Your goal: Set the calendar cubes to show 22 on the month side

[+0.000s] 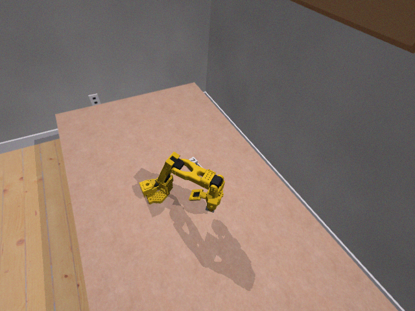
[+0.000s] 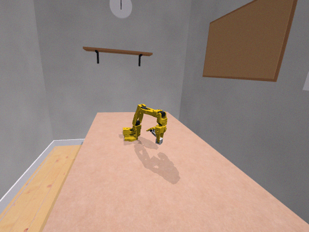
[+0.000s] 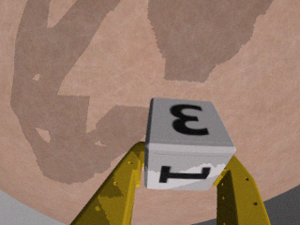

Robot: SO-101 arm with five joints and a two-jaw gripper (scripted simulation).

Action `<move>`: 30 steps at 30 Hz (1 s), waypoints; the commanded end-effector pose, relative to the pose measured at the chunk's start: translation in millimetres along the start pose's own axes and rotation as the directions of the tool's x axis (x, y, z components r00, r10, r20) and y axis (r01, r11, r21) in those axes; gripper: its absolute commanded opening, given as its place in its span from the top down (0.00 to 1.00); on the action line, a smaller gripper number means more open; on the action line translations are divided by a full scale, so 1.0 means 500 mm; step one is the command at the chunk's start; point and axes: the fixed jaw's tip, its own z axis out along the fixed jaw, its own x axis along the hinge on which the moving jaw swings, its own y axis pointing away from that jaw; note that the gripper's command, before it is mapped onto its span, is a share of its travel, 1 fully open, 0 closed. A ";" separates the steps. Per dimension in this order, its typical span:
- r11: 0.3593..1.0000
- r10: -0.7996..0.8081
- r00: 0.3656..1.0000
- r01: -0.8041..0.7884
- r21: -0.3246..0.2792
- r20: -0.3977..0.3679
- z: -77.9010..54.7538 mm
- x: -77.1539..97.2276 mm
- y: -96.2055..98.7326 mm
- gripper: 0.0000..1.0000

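Observation:
My gripper (image 1: 210, 208) (image 2: 159, 140) (image 3: 187, 155) is shut on a white cube (image 2: 160, 142) (image 3: 161, 128). In the wrist view this cube shows a black 3 on one face and a black 1 on the face nearer the camera, both turned from upright. The cube appears to hang above the table. The other white cube (image 1: 192, 159), with a 7 on its top, is behind the arm in the top view. A thin light part of the tray (image 1: 200, 164) shows beside it. The arm hides most of the tray, and its month's name cannot be read.
The arm's yellow base (image 1: 157, 195) (image 2: 130, 137) stands on the pinkish table (image 1: 133, 251) (image 2: 124, 199), left of the gripper. The forearm passes over the tray's area in the top view. Grey walls stand beyond the table's far and right edges.

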 end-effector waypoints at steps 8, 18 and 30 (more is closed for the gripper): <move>0.990 0.140 0.987 -0.141 -0.005 -0.080 -0.031 0.011 0.006 1.00; 0.956 0.294 0.953 -0.294 0.008 -0.080 -0.031 0.008 0.006 1.00; 0.842 0.539 0.839 -0.538 0.029 -0.075 -0.030 0.005 0.004 1.00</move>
